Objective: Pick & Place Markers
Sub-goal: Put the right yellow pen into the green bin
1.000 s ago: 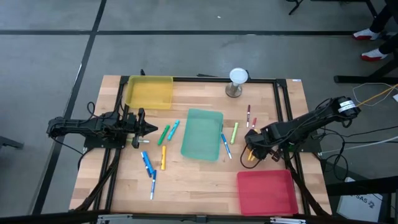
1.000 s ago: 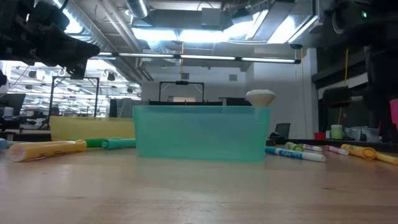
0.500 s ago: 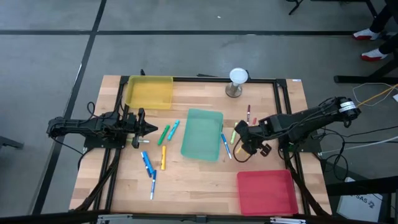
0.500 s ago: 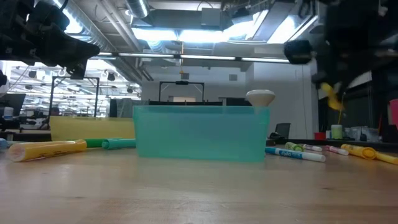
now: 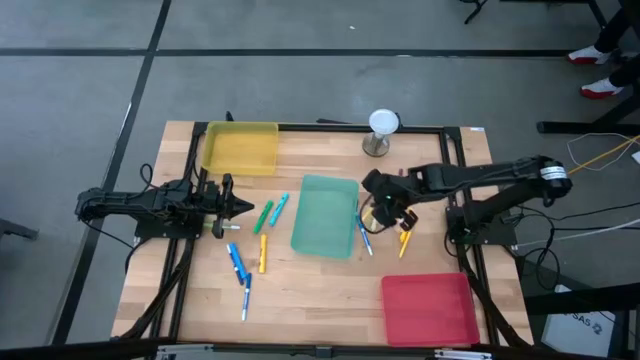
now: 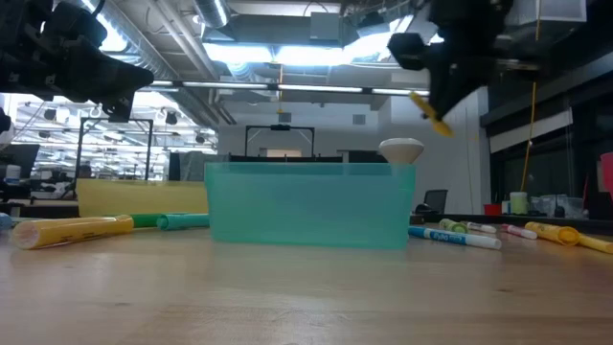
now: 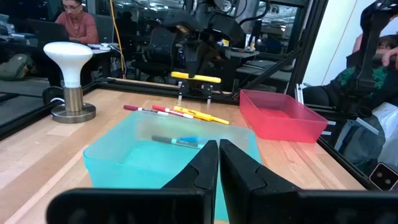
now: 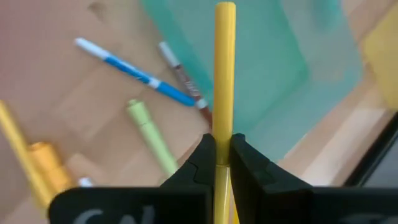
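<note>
A yellow marker [image 8: 224,62] is in my right gripper [image 8: 222,140], which hangs in the air over the right rim of the teal tray [image 5: 325,215]. That marker [image 7: 196,77] lies about level under the gripper [image 7: 194,65]. A blue marker [image 5: 362,232], a green one [image 8: 152,134] and an orange-yellow one [image 5: 404,243] lie flat on the table right of the tray. Green [image 5: 263,217], teal [image 5: 279,208], orange [image 5: 263,253] and blue [image 5: 236,263] markers lie left of it. My left gripper [image 5: 243,207] is shut and waits by the table's left side. My right gripper pinches the yellow marker between its two fingers, about mid-length [image 8: 224,124]. It comes from above, fingers pointing down and across the marker. The marker is lifted clear of the table and sits roughly level, a little tilted in the low view [image 6: 431,110].
A yellow tray [image 5: 240,148] sits at the far left and a red tray [image 5: 430,308] at the near right. A white-topped lamp-like stand [image 5: 383,128] stands at the far edge, with thin red markers [image 5: 400,182] near it. Black frame rails border the table. People sit beyond it.
My right gripper has risen and travelled from near the table's right edge toward the left and far side, up to the teal tray's right rim. It has carried the yellow marker along, lifted higher than before. The left arm has kept still.
</note>
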